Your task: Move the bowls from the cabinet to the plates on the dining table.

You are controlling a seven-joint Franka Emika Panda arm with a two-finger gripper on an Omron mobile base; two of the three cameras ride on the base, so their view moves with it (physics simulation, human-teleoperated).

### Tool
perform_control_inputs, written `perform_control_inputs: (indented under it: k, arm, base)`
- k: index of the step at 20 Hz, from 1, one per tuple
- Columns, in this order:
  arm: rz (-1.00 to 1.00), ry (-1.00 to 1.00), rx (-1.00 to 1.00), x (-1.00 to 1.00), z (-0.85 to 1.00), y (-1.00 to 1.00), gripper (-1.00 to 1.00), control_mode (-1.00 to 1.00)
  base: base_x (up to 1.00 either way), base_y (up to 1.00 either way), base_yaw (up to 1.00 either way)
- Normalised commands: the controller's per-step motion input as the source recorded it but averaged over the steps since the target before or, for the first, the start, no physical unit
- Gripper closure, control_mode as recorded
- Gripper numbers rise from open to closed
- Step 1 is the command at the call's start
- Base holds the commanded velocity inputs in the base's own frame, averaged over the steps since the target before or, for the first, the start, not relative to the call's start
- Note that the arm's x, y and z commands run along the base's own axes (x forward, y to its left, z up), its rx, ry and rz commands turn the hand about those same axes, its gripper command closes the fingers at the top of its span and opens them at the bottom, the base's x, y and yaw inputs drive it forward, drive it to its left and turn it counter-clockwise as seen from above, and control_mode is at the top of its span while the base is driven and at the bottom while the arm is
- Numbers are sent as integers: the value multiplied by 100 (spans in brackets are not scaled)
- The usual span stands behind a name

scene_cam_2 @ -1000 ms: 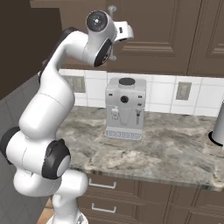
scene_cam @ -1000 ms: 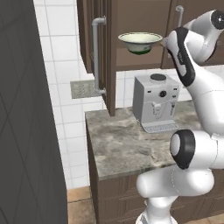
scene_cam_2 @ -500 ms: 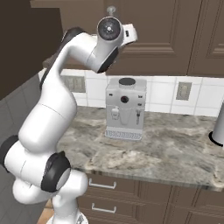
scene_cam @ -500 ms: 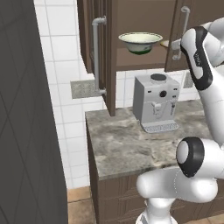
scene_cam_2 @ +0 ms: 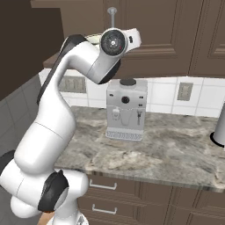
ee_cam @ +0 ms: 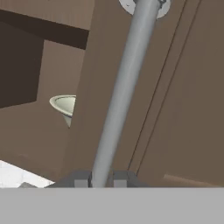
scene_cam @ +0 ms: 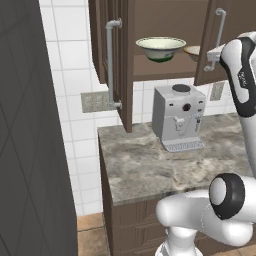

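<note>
The cabinet [scene_cam: 165, 15] stands open above the counter. On its shelf sits a deep cream-white bowl [scene_cam: 161, 48] with a greenish inside, also seen past the door edge [ee_cam: 64, 105]. A tan bowl [scene_cam: 192, 50] peeks out beside the right door [scene_cam: 227, 40]. My gripper [scene_cam: 214, 54] is up at that door, shut on its long silver bar handle [ee_cam: 127, 83], which runs between my fingertips [ee_cam: 81, 178]. The handle's top [scene_cam_2: 112, 15] rises above my wrist. The plates and the dining table are out of view.
A grey coffee machine [scene_cam: 179, 116] stands on the mottled stone counter [scene_cam: 140, 165] right under the shelf. The left cabinet door hangs open with its handle [scene_cam: 111, 60] sticking out. A dark tall panel [scene_cam: 30, 150] fills the left side. A metal vessel [scene_cam_2: 219, 132] sits far right.
My arm has swung to the right with the door handle in its grip, and the right door has opened wider, uncovering the edge of the tan bowl.
</note>
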Motion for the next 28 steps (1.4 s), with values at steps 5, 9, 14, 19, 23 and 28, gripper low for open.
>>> perform_control_inputs:
  k: [5, 9, 14, 19, 23, 28]
  arm:
    - [0, -11, 0, -46, 25, -51, 100, -100]
    - [0, -12, 0, -44, 22, -54, 100, -100]
    - [0, -11, -1, -39, 7, -13, 100, -100]
    - [0, -8, -2, -18, 0, 18, 100, -100]
    - [0, -8, -3, -11, 0, 41, 100, -100]
    - [-3, -3, -4, -2, 4, 49, 100, -100]
  base:
    - [0, 0, 0]
    - [0, 0, 0]
    - [0, 0, 0]
    - [0, 0, 0]
    - [0, 0, 0]
    - [0, 0, 0]
